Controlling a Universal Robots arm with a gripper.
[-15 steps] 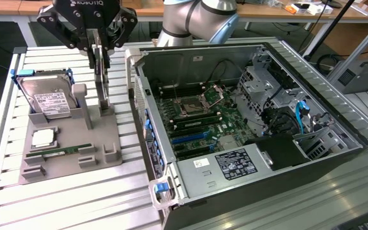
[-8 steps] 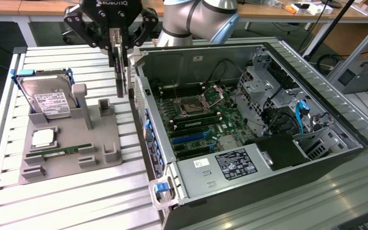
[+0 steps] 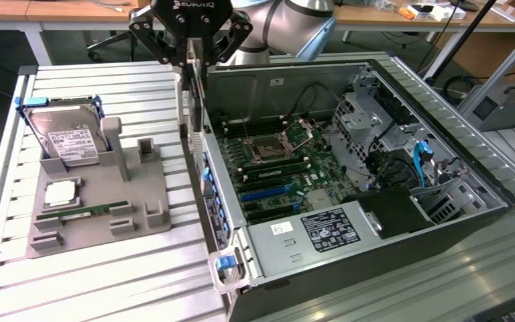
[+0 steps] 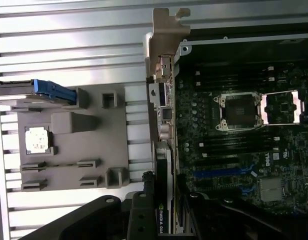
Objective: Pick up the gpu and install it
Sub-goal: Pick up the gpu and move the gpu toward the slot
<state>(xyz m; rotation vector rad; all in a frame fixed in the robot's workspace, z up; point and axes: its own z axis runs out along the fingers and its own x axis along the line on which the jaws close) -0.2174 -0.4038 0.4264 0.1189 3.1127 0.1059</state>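
Nearest in the exterior view is the open computer case [image 3: 239, 241], lying on its side on the ribbed metal surface [image 3: 105, 282]. Beside the case, on the exterior view's left, sits a grey tray [image 3: 96, 201] holding a memory stick [image 3: 88, 211], a processor chip [image 3: 61, 193] and, farther along, a hard drive [image 3: 72, 137] standing on edge. Inside the case lies the motherboard [image 3: 275, 168], with its blue slots [image 3: 262, 193] and, beyond them, the open processor socket [image 3: 267, 149].

Toward the far end of the case, at the wall that faces the tray, the claw [image 3: 191, 64] is clenched on the graphics card [image 3: 190, 100]. The card hangs straight down from the claw, edge-on and upright, above that wall. Whether it touches the case I cannot tell.

The wrist view looks down the card [image 4: 161, 125] from the claw [image 4: 164, 215]. It shows what the exterior view hides: the card's silver bracket [image 4: 164, 50] at the end away from the claw, a row of ports along it, and a printed label between the fingers [image 4: 139, 220]. From here the card lines up along the case edge, with the tray [image 4: 114, 135] to one side and the motherboard [image 4: 234, 140] to the other.
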